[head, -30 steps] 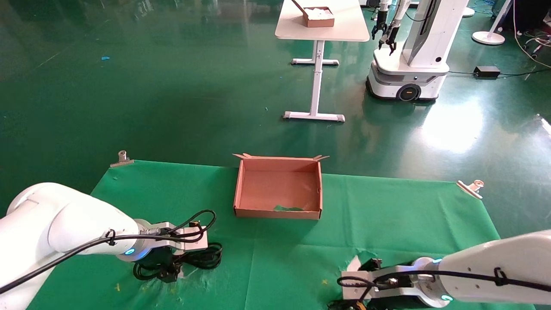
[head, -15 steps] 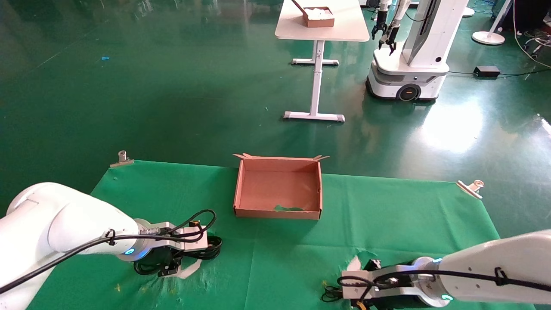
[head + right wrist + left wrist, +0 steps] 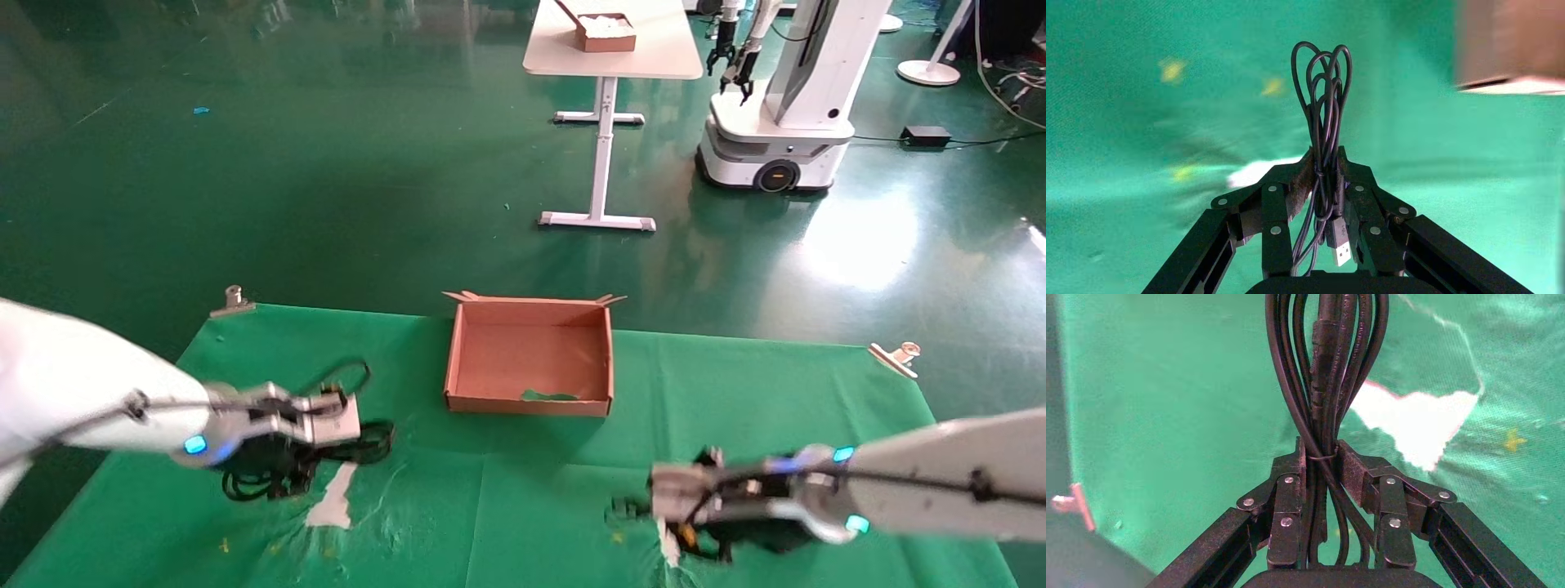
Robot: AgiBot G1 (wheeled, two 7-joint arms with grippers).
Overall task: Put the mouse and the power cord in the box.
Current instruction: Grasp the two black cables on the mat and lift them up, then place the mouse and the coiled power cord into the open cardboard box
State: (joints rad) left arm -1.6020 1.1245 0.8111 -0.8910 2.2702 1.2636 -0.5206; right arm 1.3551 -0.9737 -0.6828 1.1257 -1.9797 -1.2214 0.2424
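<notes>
The power cord [image 3: 270,478], a thick black coil, hangs just above the green cloth at the near left. My left gripper [image 3: 1320,456] is shut on its strands [image 3: 1321,361]. At the near right, my right gripper [image 3: 1324,162] is shut on the mouse's thin cable bundle [image 3: 1322,92]. The USB plug [image 3: 1338,242] dangles between the fingers, and the loops [image 3: 625,510] stick out past the fingertips. The mouse body is hidden. The box [image 3: 527,404] sits empty at the cloth's far middle, between the two arms; its blurred corner [image 3: 1511,43] shows in the right wrist view.
The cloth is torn to white at the near left [image 3: 331,506] and below the right gripper [image 3: 666,549]. Metal clips [image 3: 233,299] [image 3: 895,358] pin its far corners. Beyond on the floor stand a white table [image 3: 609,57] with a small brown box [image 3: 605,33], and another robot [image 3: 776,98].
Both arms have risen. The left one has moved left and up with the power cord, uncovering the white tear. The right one has lifted the mouse's cable bundle off the cloth.
</notes>
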